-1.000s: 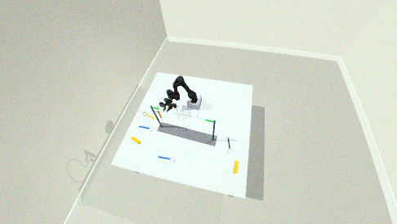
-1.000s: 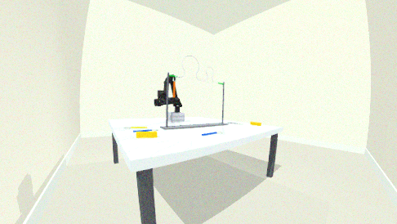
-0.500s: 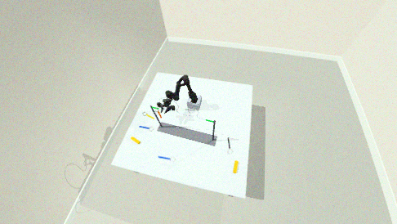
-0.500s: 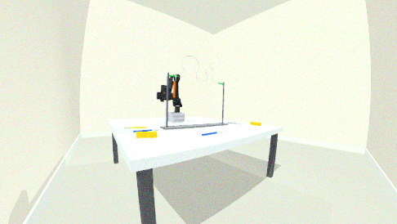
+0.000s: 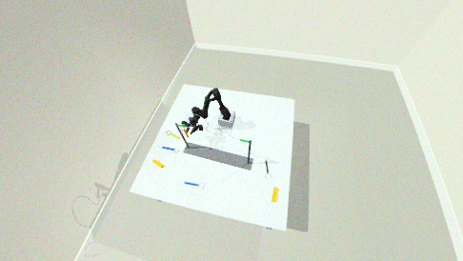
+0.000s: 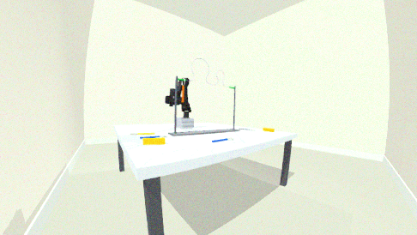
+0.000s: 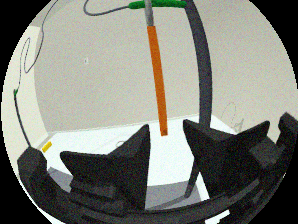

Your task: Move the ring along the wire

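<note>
The orange handle (image 5: 186,133) (image 6: 183,93) (image 7: 158,80) hangs nearly upright below the green part (image 5: 181,126) (image 6: 182,80) (image 7: 170,4) beside the near post (image 5: 182,136) (image 6: 176,109) (image 7: 205,75). Its ring is out of the wrist view and too small to make out in the top and exterior views. My gripper (image 5: 192,129) (image 7: 166,125) is open, with nothing gripped. In the wrist view the handle's lower end appears between the fingertips; its depth relative to them is unclear. The other green part (image 5: 245,141) (image 6: 232,87) (image 7: 15,93) is at the far post (image 5: 250,153) (image 6: 234,109).
The thin grey wire (image 6: 199,58) curves up and down between the green parts. The near post stands right of the handle in the wrist view. Blue-handled rings (image 5: 191,184) (image 6: 220,140), a black-handled ring (image 5: 267,167) and yellow blocks (image 5: 158,164) (image 5: 274,194) lie on the white table (image 5: 229,210).
</note>
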Robot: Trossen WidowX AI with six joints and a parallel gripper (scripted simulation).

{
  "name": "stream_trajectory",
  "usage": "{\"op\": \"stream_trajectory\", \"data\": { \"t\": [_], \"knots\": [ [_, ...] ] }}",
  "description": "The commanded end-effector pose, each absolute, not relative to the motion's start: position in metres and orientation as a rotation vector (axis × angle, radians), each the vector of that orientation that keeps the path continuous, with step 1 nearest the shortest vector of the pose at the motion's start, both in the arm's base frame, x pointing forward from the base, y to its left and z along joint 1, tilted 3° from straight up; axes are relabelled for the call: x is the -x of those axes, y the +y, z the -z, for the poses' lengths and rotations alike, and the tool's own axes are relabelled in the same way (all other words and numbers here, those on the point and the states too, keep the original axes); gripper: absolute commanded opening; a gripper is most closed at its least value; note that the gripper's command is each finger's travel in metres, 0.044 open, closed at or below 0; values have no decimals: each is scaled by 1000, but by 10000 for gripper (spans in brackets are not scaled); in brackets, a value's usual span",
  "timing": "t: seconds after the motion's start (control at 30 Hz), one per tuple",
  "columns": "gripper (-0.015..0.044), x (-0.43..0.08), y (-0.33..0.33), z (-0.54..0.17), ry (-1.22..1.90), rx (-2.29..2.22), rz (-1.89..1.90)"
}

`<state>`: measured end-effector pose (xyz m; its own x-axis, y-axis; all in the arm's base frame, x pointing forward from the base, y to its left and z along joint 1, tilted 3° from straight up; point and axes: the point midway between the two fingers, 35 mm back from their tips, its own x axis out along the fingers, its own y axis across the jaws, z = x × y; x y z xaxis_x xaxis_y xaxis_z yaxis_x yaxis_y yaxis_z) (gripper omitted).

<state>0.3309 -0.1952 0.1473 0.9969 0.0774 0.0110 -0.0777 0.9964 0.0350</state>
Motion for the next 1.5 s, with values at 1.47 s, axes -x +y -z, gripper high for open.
{"op": "stream_trajectory", "data": {
  "t": [1.47],
  "knots": [
    [160,-384,-190,-148,-13,-34,-75]
  ]
}}
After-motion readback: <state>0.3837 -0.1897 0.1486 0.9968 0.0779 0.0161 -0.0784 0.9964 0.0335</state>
